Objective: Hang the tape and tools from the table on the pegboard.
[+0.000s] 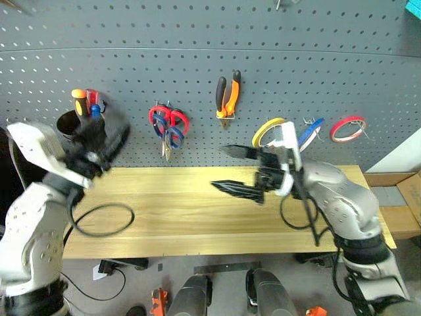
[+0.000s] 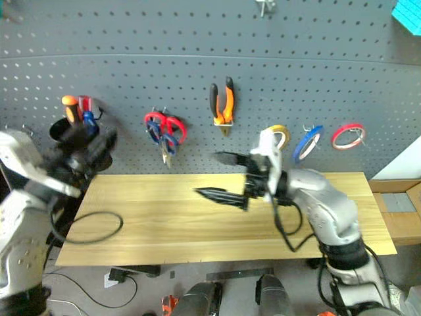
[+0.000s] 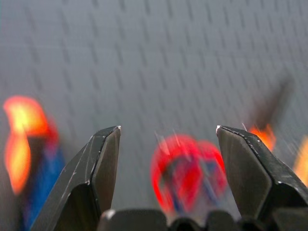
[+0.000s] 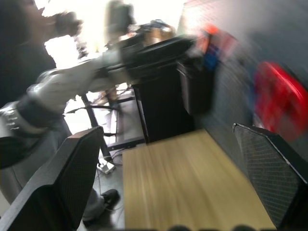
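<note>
The blue tape [image 1: 310, 131] hangs on the pegboard [image 1: 197, 39] between a yellow roll and a red roll. The pliers [image 1: 228, 95] hang higher up at the middle. To their left hang the blue-handled scissors [image 1: 172, 138], in front of red-handled ones. The orange-and-black screwdriver [image 1: 79, 100] stands in a black cup [image 1: 68, 124] on the board. My left gripper [image 1: 105, 139] hovers just right of that cup, open and empty [image 3: 167, 130]. My right gripper [image 1: 218, 167] is open over the table [image 1: 184, 210], pointing left with nothing between its fingers.
A yellow roll [image 1: 268, 131] and a red roll [image 1: 347, 128] flank the blue tape. The cup also holds a red-and-blue screwdriver [image 1: 93, 105]. A black cable loop [image 1: 102, 219] from my left arm hangs over the table's left part. A cardboard box stands by the table's right end.
</note>
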